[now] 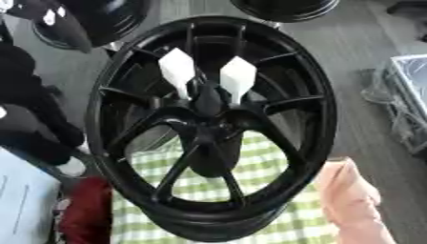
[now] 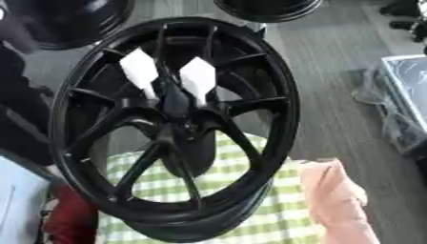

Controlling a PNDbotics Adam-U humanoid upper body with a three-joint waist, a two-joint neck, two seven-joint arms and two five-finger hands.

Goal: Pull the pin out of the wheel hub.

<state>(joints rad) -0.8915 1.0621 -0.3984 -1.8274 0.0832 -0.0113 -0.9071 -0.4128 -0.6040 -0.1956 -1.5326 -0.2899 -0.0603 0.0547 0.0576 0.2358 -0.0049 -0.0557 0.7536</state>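
Observation:
A black spoked wheel hub [image 1: 208, 128] lies face up and fills the middle of both views, its lower rim resting on a green-checked cloth [image 1: 250, 186]. Two white tapered pins point down into it just above the centre, one on the left [image 1: 177, 71] and one on the right [image 1: 238, 78]. A black mass, seemingly a person's legs, lies along the left edge beside the rim; its shape is blurred. My right hand shows in neither view.
A pale pink shape [image 1: 354, 200] lies against the wheel's lower right rim. More black wheels stand at the top left [image 1: 100, 19] and top centre [image 1: 283, 7]. A clear-wrapped box [image 1: 409, 95] sits at the right, a red thing [image 1: 87, 214] at the lower left.

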